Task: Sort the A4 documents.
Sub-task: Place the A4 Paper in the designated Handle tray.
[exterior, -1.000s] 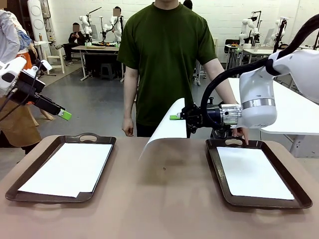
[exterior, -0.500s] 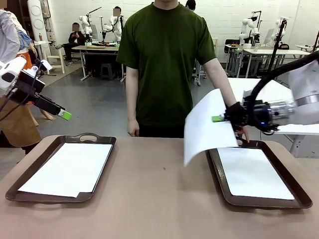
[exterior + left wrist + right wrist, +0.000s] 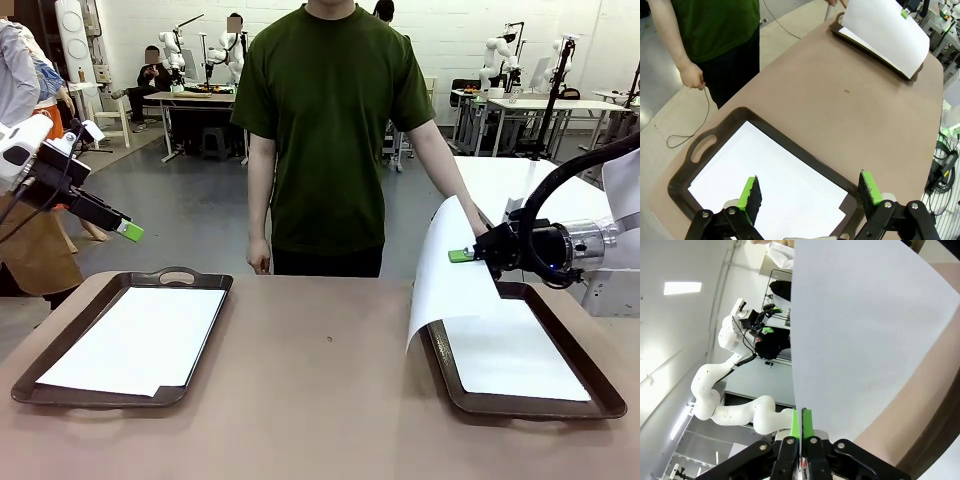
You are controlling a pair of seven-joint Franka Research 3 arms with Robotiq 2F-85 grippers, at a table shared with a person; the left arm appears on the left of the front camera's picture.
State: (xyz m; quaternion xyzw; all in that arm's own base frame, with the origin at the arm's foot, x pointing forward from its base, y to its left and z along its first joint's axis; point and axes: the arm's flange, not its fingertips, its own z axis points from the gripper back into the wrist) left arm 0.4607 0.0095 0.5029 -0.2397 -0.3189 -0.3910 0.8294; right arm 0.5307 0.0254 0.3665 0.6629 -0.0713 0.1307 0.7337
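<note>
Right hand (image 3: 466,255) pinches a sheet (image 3: 445,270) (curling) over the right tray (image 3: 590,372).

Bright, even overhead room light; soft shadows under the trays (image 3: 120,395). A ceiling lamp (image 3: 682,288) glares in the right wrist view, edges bowed, focus sharp overall.

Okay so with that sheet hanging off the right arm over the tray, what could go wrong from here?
The held sheet is pinched only at one edge by the right gripper, so it droops and could fold or land outside the right tray. The person's hand sits close behind the gripper, so a bump is possible.
</note>
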